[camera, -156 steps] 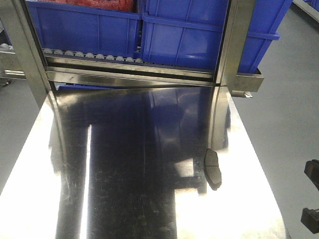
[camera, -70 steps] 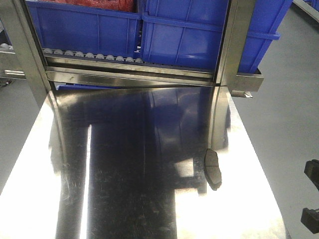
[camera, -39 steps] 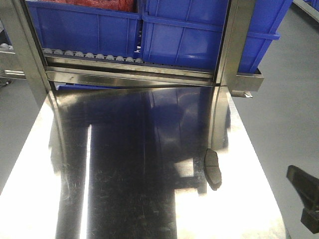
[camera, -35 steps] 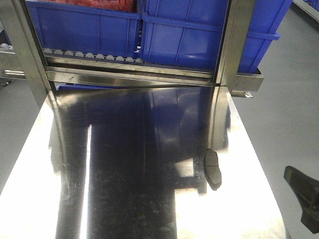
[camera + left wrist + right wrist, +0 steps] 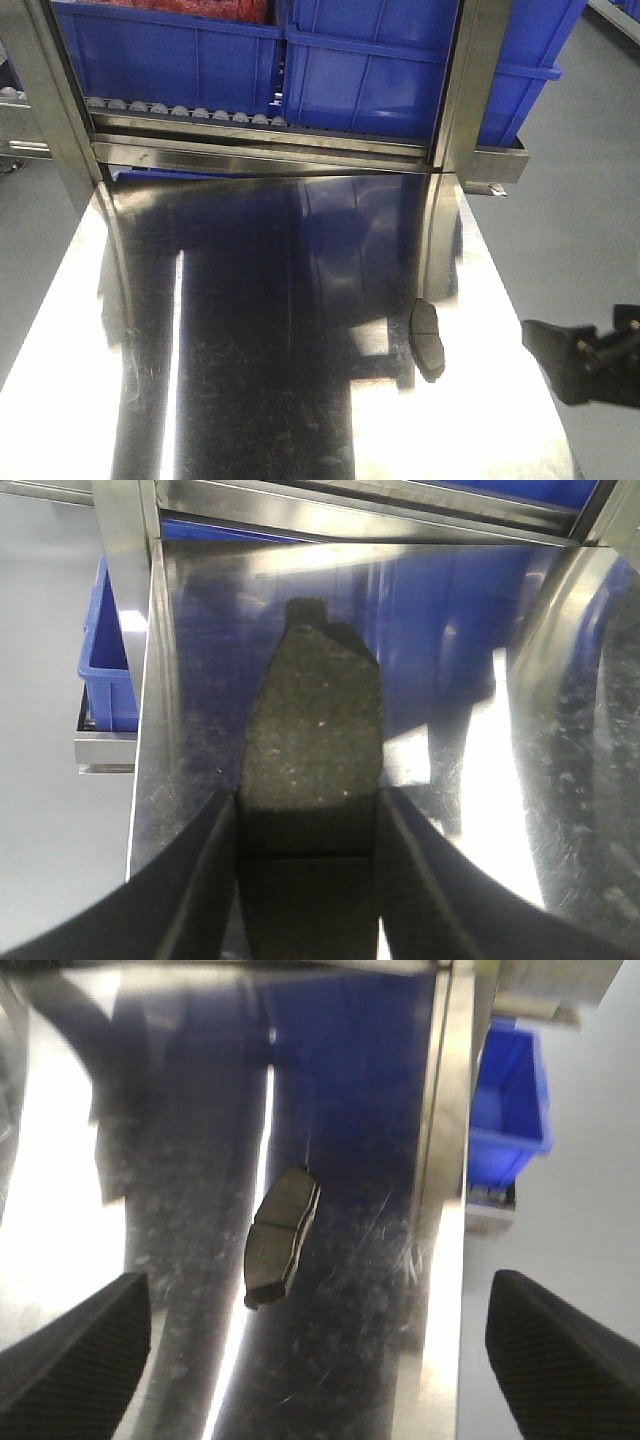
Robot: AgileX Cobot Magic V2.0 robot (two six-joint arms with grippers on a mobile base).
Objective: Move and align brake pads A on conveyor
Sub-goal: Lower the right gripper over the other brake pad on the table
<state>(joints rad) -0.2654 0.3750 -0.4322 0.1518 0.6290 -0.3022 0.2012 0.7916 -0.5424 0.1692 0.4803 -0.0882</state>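
One brake pad (image 5: 312,720) is being pinched across its width by the left gripper (image 5: 308,825). A second pad (image 5: 282,1235) is lying (flat or on edge is unclear) on the steel tabletop (image 5: 150,1110) below the wide-spread right gripper (image 5: 318,1295). Stiff and probably heavy, it is best gripped edge-to-edge at mid-length.

Bench (image 5: 250,380): polished steel, mirror-glossy, fine scratches. Loose brake pad A (image 5: 282,1232): matt, dark grey-brown. Held brake pad A (image 5: 312,720), in left gripper (image 5: 308,815) jaws: granular, speckled, matt. Jaws: black, finely textured, matt. Bins (image 5: 370,70): smooth blue plastic.
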